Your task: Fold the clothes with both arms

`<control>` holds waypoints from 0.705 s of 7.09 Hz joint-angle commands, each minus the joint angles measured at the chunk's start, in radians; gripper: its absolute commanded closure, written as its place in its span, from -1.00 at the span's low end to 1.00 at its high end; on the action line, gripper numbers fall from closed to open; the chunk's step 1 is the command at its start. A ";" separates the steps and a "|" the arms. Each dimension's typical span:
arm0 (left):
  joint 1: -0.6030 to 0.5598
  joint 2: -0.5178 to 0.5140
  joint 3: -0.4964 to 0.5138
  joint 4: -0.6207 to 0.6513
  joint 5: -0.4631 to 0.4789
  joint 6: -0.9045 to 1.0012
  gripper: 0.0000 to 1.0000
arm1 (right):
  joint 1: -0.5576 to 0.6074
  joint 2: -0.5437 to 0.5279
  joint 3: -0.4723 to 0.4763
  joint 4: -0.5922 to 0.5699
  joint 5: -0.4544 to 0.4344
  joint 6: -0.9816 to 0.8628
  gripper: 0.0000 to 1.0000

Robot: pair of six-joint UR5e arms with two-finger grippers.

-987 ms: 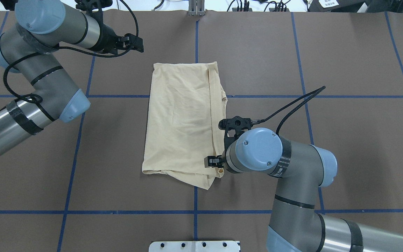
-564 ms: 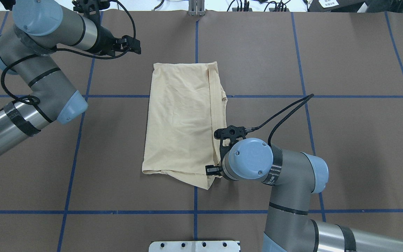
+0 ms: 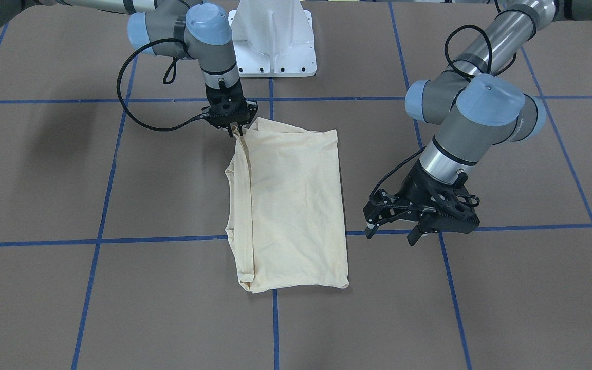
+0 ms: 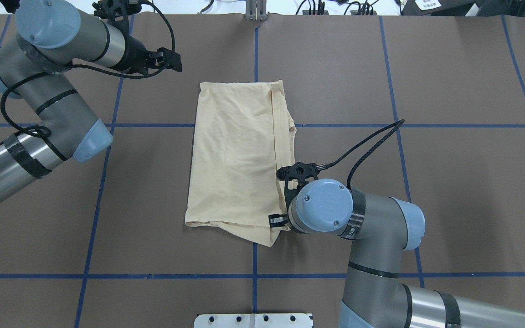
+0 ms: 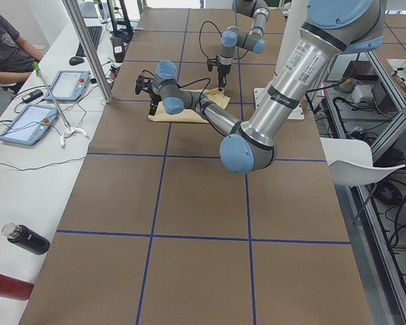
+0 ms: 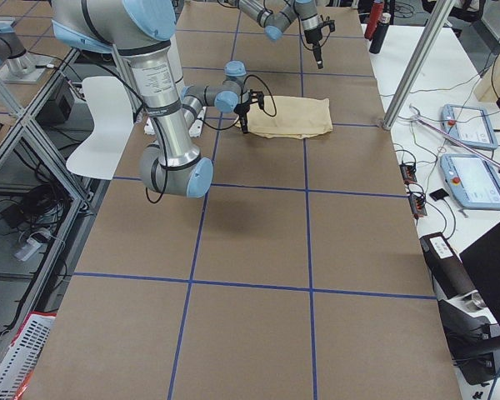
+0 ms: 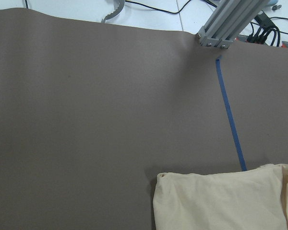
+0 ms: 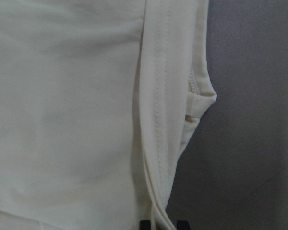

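**Long fold looks done, the crosswise fold is what's left**

Your T-shirt (image 4: 235, 155) lies flat in the middle of the table (image 4: 426, 182) as a narrow rectangle, sleeves tucked in and print hidden, so I'd call the lengthwise folding finished, roughly halfway through. The right gripper (image 3: 234, 129) sits at the shirt's corner nearest the robot on its right side. It's still closing on the stitched edge there, and the front view shows that strip pulled up a little toward the fingers. The left gripper (image 3: 391, 231) is off the fabric, near the far corner on the robot's left, jaws apart and holding nothing. My guess is you need that left one on its own corner before bringing one short end over the other. The right-side edge is a bit rumpled, so it might need smoothing.
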 commanded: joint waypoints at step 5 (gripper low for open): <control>0.000 0.002 0.001 0.002 0.002 0.000 -0.88 | 0.002 0.000 0.011 0.000 0.006 0.001 1.00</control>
